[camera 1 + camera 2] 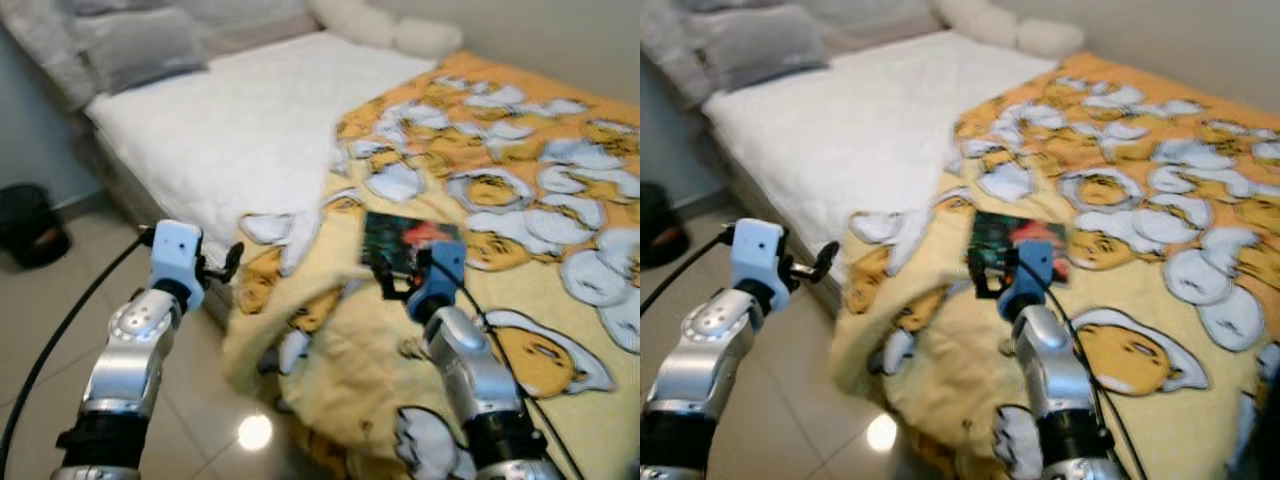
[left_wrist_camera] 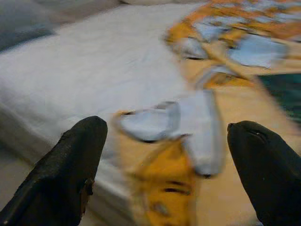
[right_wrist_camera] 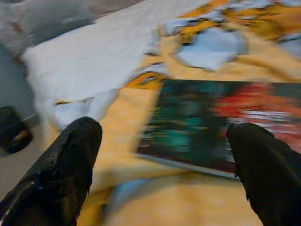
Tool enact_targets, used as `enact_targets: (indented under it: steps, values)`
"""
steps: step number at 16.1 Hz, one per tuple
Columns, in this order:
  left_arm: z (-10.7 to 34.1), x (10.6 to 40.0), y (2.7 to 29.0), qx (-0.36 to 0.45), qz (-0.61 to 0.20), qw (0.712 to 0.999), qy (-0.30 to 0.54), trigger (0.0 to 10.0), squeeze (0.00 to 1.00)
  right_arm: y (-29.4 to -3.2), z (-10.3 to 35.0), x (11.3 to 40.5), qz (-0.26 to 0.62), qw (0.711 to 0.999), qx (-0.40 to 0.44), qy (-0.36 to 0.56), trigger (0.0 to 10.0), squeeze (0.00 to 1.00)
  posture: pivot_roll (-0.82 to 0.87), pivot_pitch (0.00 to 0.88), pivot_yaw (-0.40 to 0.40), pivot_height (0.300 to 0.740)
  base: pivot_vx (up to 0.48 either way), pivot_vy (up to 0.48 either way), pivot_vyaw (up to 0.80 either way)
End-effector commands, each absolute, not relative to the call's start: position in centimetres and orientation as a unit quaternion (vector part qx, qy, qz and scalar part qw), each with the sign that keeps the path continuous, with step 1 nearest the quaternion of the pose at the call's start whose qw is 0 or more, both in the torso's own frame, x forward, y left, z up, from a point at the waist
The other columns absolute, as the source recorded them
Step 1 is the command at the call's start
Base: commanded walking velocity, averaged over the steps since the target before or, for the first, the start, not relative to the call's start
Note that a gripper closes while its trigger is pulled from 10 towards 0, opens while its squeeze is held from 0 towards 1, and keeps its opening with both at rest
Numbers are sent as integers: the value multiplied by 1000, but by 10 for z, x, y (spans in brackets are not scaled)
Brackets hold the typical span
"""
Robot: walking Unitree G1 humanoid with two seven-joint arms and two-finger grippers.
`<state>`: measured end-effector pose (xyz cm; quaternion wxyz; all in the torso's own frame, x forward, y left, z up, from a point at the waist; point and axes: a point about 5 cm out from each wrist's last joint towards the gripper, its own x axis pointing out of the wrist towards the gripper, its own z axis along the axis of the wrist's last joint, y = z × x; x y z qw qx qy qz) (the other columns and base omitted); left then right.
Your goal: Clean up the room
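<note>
Close by, right claw [image 1: 395, 283] spread before book [image 1: 410, 245], left claw [image 1: 232, 262] spread, yellow blanket [image 1: 520, 200].

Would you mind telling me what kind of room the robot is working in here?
Most likely a bedroom: a bed with a white sheet, grey pillows at its head, and a yellow patterned blanket.

One book [image 1: 411, 245], one yellow patterned blanket [image 1: 520, 180], one white mattress [image 1: 230, 120], two grey pillows [image 1: 135, 45], two white cushions [image 1: 385, 25], two grippers [image 1: 228, 264] [image 1: 398, 283], one dark floor object [image 1: 30, 225]
</note>
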<state>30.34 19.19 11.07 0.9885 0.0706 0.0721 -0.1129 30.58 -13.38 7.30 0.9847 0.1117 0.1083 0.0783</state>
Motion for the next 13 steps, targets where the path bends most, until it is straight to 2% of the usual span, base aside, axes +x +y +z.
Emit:
enact_targets:
  steps: [1,13]
  values:
    - [115,305,193,83,-114,988,66,10000,851,-134,73,306,78,983,119,113,10000,0,-1,0,-3,740,0,0,0]
    - [112,300,192,93,-125,985,74,10000,843,-134,68,301,76,981,126,128,10000,0,0,0,0,740,0,0,0]
